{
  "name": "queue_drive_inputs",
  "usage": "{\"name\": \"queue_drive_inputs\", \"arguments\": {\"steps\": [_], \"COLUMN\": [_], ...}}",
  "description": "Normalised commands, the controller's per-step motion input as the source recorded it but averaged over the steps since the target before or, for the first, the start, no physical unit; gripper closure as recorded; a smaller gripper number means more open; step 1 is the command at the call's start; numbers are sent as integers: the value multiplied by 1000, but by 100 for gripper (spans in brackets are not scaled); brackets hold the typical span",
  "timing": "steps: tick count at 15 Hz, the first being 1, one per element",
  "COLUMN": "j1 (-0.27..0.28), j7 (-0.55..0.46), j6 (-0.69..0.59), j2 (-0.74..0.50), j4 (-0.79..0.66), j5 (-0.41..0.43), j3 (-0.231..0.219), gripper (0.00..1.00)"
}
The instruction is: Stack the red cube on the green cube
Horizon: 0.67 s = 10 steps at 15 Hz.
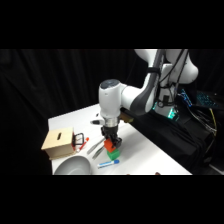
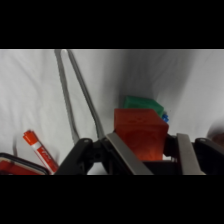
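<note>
The gripper (image 1: pixel 110 145) hangs straight down from the arm over the table (image 1: pixel 145 150), w/ the red cube (image 1: pixel 110 146) between its fingers. In the wrist view the two metal fingers (image 2: pixel 125 156) flank the red cube (image 2: pixel 140 134) left & right; jaws closed to about cube width, pads against its sides, so it's held. Gripper midpoint in that view (image 2: pixel 152 155) sits on the cube's lower part.

The green cube (image 1: pixel 113 154) is directly under the red cube in the side view, a sizeable band of green showing below the red. In the wrist view the green cube (image 2: pixel 142 103) peeks out just beyond the red one's far edge. Can't tell whether the red cube's bottom touches the green top or hovers just above it.

Rel. to the green cube: a thin blue-tipped stick (image 1: pixel 107 163) lies just beside it toward the front edge of the table; its blue end (image 2: pixel 164 117) shows at the green cube's right in the wrist view. Metal tongs (image 1: pixel 96 148) lie near its left; in the wrist view the tongs (image 2: pixel 75 92) run as two grey arms up the frame. Farther left is a tan box (image 1: pixel 57 143) w/ a slot on top. A grey bowl (image 1: pixel 72 165) sits left & toward the front edge. A red-and-white marker (image 2: pixel 39 150) lies at lower left of the wrist view.
</note>
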Motion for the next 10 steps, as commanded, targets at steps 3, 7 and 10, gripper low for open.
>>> {"name": "queue_drive_inputs", "arguments": {"steps": [3, 7, 10], "j1": [28, 31, 29], "j7": [-7, 3, 26], "j6": [-30, -51, -57], "j2": [75, 65, 44], "j4": [145, 133, 108], "j5": [116, 110, 82], "j3": [47, 30, -7], "gripper": [75, 25, 17]}}
